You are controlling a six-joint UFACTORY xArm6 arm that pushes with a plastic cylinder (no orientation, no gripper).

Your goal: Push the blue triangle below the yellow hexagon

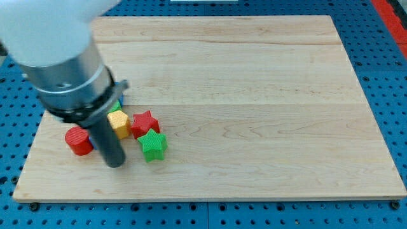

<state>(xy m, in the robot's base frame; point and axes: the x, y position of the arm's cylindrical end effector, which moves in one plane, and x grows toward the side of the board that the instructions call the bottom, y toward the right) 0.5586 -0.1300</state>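
The yellow hexagon (119, 123) lies at the board's left, partly covered by my rod. My tip (115, 164) rests on the board just below the hexagon, between the red cylinder (77, 141) on its left and the green star (152, 145) on its right. A red star (145, 122) touches the hexagon's right side. The blue triangle is not clearly visible. Only a small blue sliver (118, 103) shows between the red cylinder and my rod, and the arm's body hides the rest.
The large white and grey arm body (57, 51) covers the view's upper left and the board's left part. The wooden board (254, 95) sits on a blue pegboard table.
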